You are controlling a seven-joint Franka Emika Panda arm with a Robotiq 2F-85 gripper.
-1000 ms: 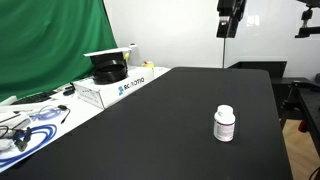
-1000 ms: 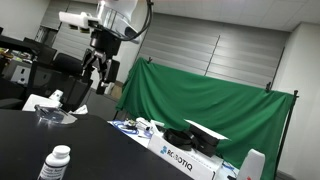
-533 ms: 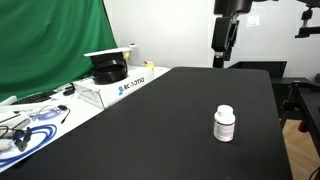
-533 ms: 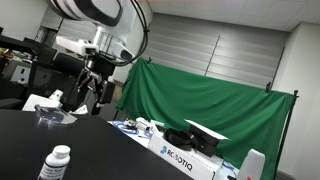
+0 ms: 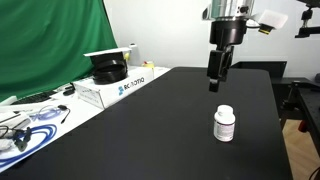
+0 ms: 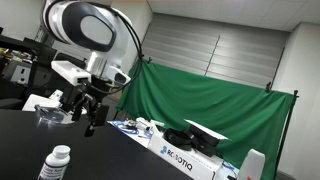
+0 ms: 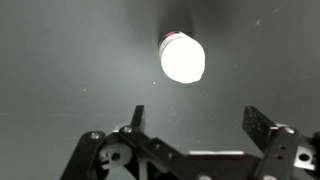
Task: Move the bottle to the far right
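The bottle [image 5: 225, 124] is a small white pill bottle with a white cap and a printed label. It stands upright on the black table [image 5: 150, 130] and also shows at the lower left in an exterior view [image 6: 56, 163]. In the wrist view I see its white cap from above [image 7: 183, 59], ahead of the fingers. My gripper [image 5: 214, 85] hangs above the table, behind and above the bottle, apart from it. It also shows in an exterior view [image 6: 88, 126]. Its fingers [image 7: 195, 121] are spread wide with nothing between them.
A white Robotiq box [image 5: 118, 87] with a black device on top sits at the table's edge by the green curtain [image 5: 50, 45]. Cables and tools [image 5: 25, 125] lie on the white surface beside it. A glass-like object [image 6: 55, 117] sits on the table.
My gripper has come down from high above toward the table and the bottle. The bottle has not moved.
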